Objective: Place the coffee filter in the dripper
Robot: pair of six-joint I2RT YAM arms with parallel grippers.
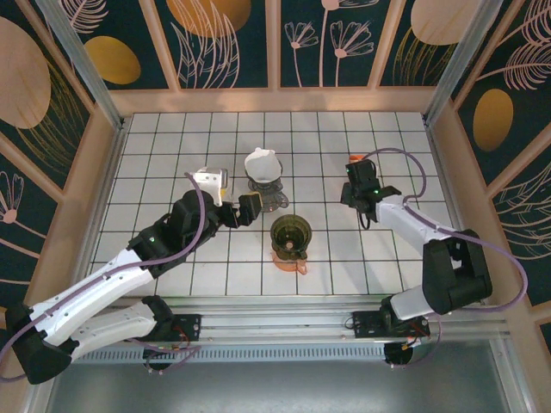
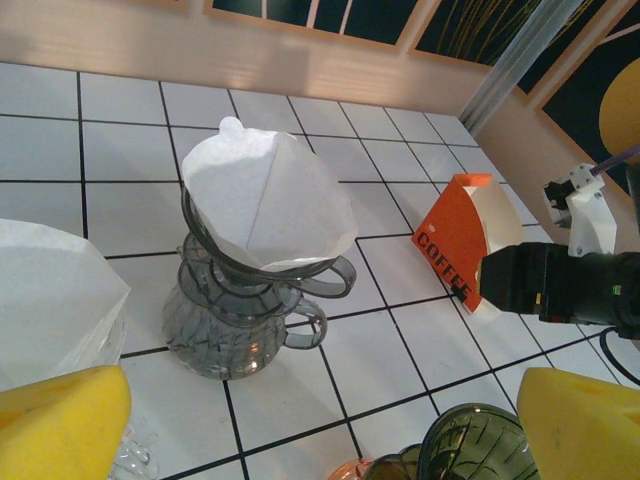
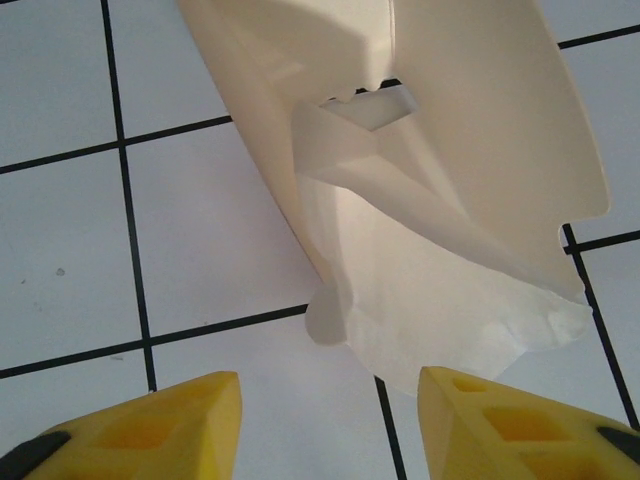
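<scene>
One filter (image 2: 265, 205) already sits in a dripper (image 2: 235, 320): the white cone stands open inside the top of the clear grey stack at the far middle of the tabletop (image 1: 155, 138). Its rim shows above the dripper's lip all round. By my judgement that part of the job is done.

My left pincer (image 1: 248, 209) hangs just near of that stack, its yellow fingers spread wide with nothing between them. It touches neither the paper nor the dripper.

My right pincer (image 3: 328, 405) is off to the right, low over the orange box (image 2: 448, 232). A second filter (image 3: 440, 300) pokes out of the box's white mouth, crumpled at its tip. The fingers stand partly apart. The paper's edge lies just ahead of them, not between them, so I hold nothing here.

A green dripper (image 1: 291, 234) stands near the middle, close to my left arm. It looks empty, though I see little of its inside.

If the green one also needs paper, I judge the whole second half is left: close on the paper, draw it from the box, carry it left and seat it.
</scene>
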